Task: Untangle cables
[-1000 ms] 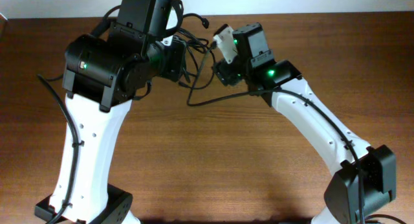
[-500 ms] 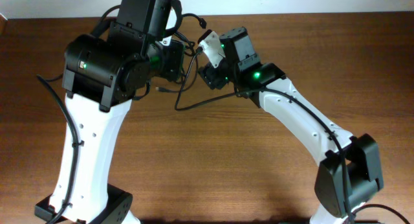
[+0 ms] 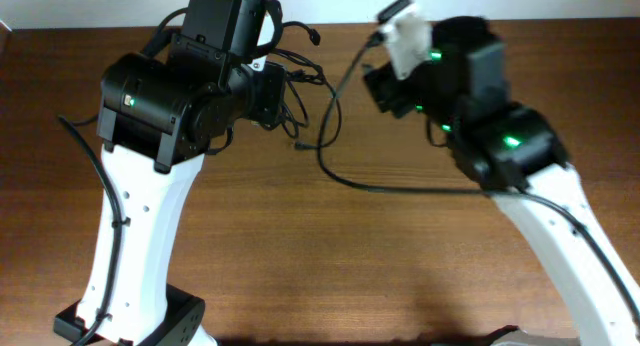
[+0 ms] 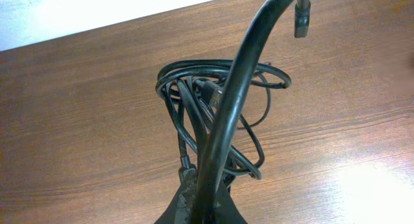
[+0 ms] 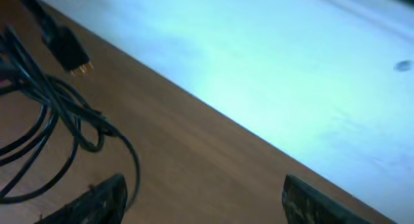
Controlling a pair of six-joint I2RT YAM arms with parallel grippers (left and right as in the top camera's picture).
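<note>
A tangle of black cables (image 3: pixel 298 78) hangs at the back of the wooden table (image 3: pixel 330 256). My left gripper (image 3: pixel 278 86) is shut on it. In the left wrist view the jaws (image 4: pixel 206 208) pinch the bottom of the bundle (image 4: pixel 213 101), with one thick cable running up the foreground. My right gripper (image 3: pixel 382 86) is raised to the right of the tangle, apart from it. In the right wrist view its fingers (image 5: pixel 200 198) are wide open and empty. Cable loops (image 5: pixel 61 114) and a plug (image 5: pixel 65 46) lie to their left.
A long black cable (image 3: pixel 335 171) curves from near the right wrist down across the table and over the right arm; I cannot tell where it ends. The table's far edge meets a white wall (image 5: pixel 272 62). Both arm bases stand at the front.
My right arm has swung right and upward, away from the tangle it was beside. The long cable has been drawn out to the right. My left arm has not moved.
</note>
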